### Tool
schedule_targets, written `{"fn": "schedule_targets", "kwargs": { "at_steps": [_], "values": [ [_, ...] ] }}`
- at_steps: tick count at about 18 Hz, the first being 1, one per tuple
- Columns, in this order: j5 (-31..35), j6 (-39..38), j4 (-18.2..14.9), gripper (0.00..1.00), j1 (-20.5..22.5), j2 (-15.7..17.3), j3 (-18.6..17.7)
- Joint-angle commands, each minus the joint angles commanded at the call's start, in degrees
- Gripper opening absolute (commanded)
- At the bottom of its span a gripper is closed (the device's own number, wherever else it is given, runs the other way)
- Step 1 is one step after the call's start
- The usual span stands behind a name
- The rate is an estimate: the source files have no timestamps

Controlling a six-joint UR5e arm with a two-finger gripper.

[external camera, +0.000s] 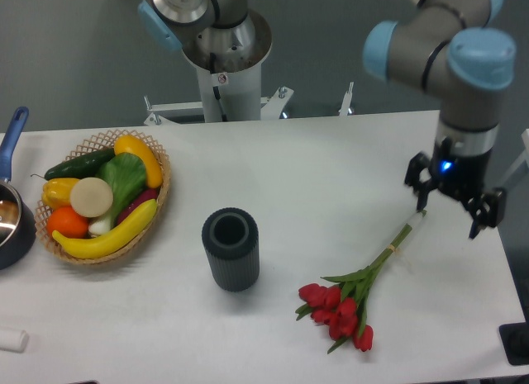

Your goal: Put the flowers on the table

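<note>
1. Fixed camera: the flowers [351, 297] lie flat on the table [314, 161], red heads near the front edge, stem ends pointing toward the gripper [453, 212], whose fingers are spread wide and hold nothing.
2. Step in hand, as judged: retreat; lift up and off to the right, clear of the stem tips.
3. Materials: slender tied stems, soft petals, smooth white tabletop; ribbed dark vase [231, 248] well to the left.

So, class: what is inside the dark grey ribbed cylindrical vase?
Nothing shows inside the dark grey ribbed vase; its mouth looks dark and empty, though the bottom is shadowed. The red tulips with green stems lie beside it on the white table.
</note>
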Motion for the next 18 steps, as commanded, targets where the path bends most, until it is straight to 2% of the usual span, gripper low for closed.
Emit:
{"fn": "schedule_targets", "kwargs": {
  "at_steps": [7, 18],
  "values": [
    [-2.7, 12.6, -6.1, 1.0, 7.0, 2.9, -0.7],
    [-3.5, 13.9, -6.2, 1.0, 7.8, 3.5, -1.8]
  ]
}}
